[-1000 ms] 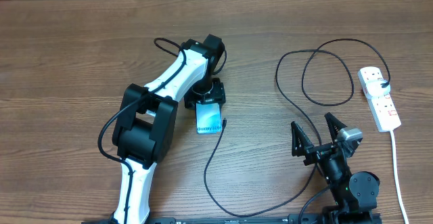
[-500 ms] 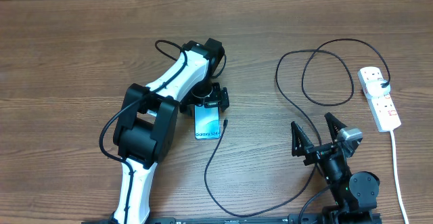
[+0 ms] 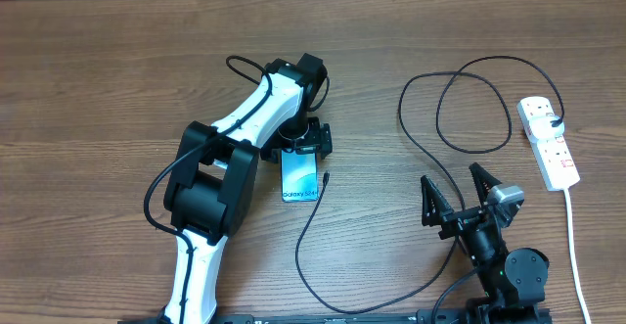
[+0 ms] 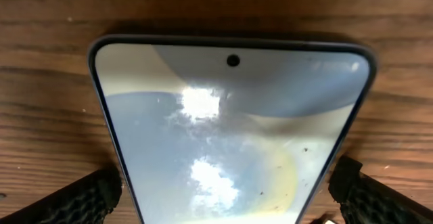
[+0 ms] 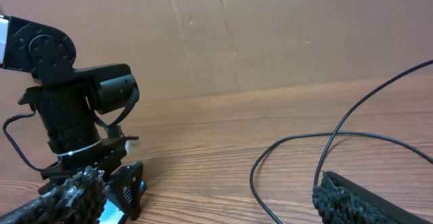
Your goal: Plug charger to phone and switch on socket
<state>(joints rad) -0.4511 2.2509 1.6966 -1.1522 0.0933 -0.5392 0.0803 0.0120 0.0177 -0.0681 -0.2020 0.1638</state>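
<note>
Logging overhead: my left gripper (image 3: 299,146) straddles the phone (image 3: 301,176) top, charger (image 3: 326,178) tip beside it, socket (image 3: 548,142) far right; left wrist: jaws apart, unclamped; right wrist: right gripper (image 5: 203,200) idle, agape.

White-shelled left arm (image 3: 245,118) with black joints and looping black cables; textured black fingers (image 4: 81,197).

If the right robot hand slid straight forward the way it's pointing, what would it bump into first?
Probably the black charger cable lying across the table just ahead of the right gripper. Its open jaws point that way, though depth is hard to judge.
</note>
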